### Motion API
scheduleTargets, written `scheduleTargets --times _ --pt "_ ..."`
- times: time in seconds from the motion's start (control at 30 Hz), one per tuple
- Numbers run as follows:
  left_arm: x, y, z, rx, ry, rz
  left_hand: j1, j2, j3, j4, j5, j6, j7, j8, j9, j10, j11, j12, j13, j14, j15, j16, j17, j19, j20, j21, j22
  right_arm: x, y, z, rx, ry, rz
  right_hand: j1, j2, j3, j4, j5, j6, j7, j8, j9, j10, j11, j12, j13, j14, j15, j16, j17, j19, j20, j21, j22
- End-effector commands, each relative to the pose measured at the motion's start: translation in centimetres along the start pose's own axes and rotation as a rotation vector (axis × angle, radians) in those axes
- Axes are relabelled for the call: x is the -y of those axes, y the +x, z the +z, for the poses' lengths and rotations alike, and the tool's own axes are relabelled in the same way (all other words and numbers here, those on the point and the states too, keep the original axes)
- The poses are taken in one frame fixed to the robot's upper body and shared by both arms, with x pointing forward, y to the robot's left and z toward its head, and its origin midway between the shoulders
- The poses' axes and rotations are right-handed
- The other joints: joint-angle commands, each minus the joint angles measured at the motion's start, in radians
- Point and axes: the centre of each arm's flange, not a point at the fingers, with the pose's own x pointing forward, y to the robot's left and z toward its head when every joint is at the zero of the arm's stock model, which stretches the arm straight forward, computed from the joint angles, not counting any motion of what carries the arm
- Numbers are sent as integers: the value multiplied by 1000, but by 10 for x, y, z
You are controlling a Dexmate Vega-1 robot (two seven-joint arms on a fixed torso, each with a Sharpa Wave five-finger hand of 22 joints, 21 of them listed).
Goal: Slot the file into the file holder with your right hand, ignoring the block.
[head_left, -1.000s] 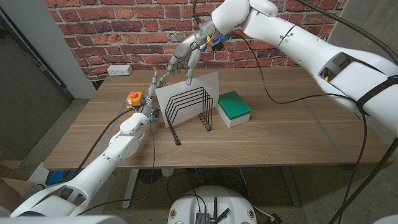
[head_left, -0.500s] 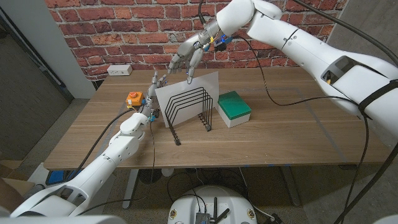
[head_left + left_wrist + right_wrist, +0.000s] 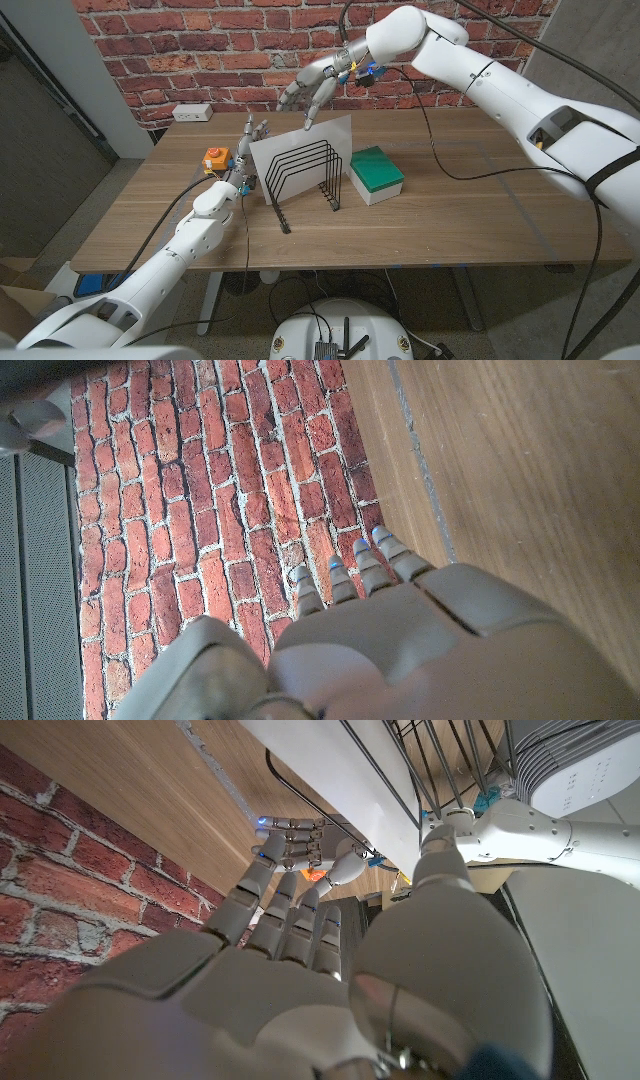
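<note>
The white file (image 3: 322, 134) stands upright in the rear of the black wire file holder (image 3: 303, 172) at the table's middle. My right hand (image 3: 315, 82) hovers above the file's top edge with fingers spread and nothing in it; one fingertip (image 3: 310, 122) points down just over that edge. My left hand (image 3: 246, 150) stands beside the holder's left end, fingers pointing level toward the brick wall, holding nothing. In the right wrist view, beyond my right hand (image 3: 300, 980), the file (image 3: 340, 780), the holder's wires (image 3: 450, 770) and my left hand (image 3: 292, 842) are seen. The left wrist view has my left hand (image 3: 400, 640).
An orange block (image 3: 216, 158) sits just left of my left hand, and shows small (image 3: 315, 877) in the right wrist view. A green-topped white box (image 3: 376, 173) lies right of the holder. A white outlet (image 3: 192, 112) box sits on the wooden table's back left corner, and a brick wall stands behind the table.
My right hand has shifted only slightly, still just over the file's top edge. The file stays standing in the holder. My left hand has not moved.
</note>
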Motion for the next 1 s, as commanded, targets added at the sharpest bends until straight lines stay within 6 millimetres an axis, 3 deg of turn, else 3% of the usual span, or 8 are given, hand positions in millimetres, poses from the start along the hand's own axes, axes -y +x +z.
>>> scheduleTargets --times 0.03,0.57,1.0 --pt "0 0 0 0 0 0 -5 -6 3 2 -3 0 -5 2 5 0 -9 3 5 10 2 6 2 9 0 2 5 -14 -15 -19 -17 118 -87 -8 10 2 6 8 4 -5 1 2 6 3 4 -2 -13 -1 6 -4 -7 -1 -8 0" --pt "0 1 0 -2 1 1 -5 -6 4 2 -3 1 -5 3 5 1 -9 3 5 10 1 6 2 9 -1 2 5 -36 -38 -33 -97 280 -248 -20 24 2 11 4 5 -6 -1 2 -5 2 3 -15 -26 -2 8 -16 -26 -9 -28 0" --pt "0 1 0 -2 1 1 -5 -7 5 2 -3 1 -5 3 5 1 -10 3 5 10 2 6 2 9 0 2 5 -72 -71 -60 -129 432 -383 -38 35 1 17 -2 10 -6 -2 1 -12 3 4 -27 -41 4 8 -27 -46 -12 -48 0"
